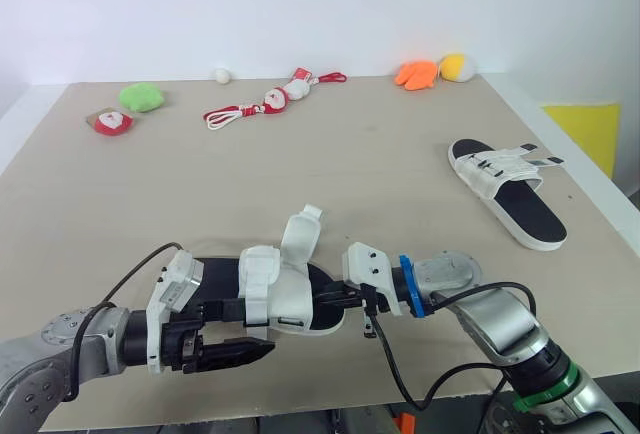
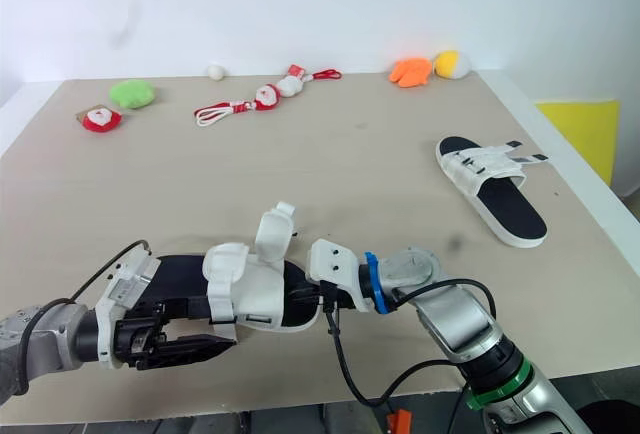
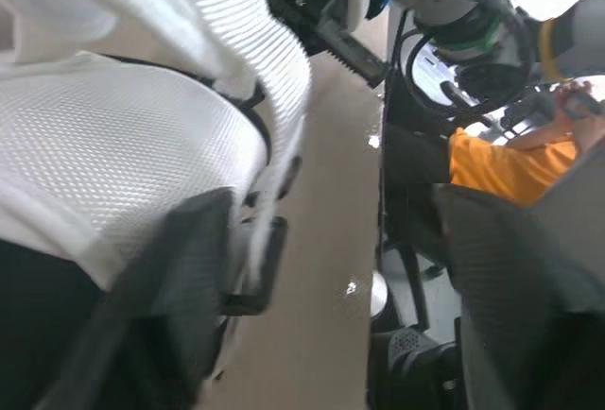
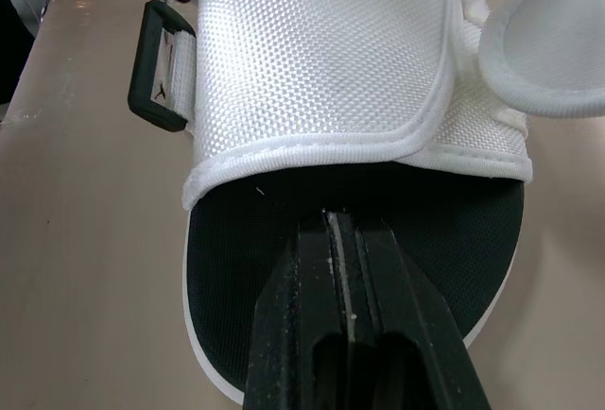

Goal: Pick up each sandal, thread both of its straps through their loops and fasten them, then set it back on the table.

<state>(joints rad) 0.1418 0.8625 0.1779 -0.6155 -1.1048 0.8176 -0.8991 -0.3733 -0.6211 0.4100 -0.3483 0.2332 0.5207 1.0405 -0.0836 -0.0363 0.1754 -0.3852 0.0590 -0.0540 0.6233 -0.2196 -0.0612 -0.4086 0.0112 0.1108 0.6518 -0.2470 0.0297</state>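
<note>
Left gripper (image 1: 266, 330): jaws apart, astride the near sandal's (image 1: 275, 289) loop side
Right gripper (image 4: 346, 230): jaws together, tips over its insole at one end
Near straps: one flap (image 1: 300, 234) stands loose, both seemingly unfastened
Far sandal (image 1: 505, 192): well beyond the right jaws, looks fastened

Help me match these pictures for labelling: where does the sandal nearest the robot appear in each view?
Left eye view: near sandal, low centre.
Right eye view: low, slightly left of centre.
Left wrist view: its white mesh strap, seen close up.
Right wrist view: strap and black footbed, just beyond the right gripper.
Shared landmark: that right gripper at the sandal's end.
</note>
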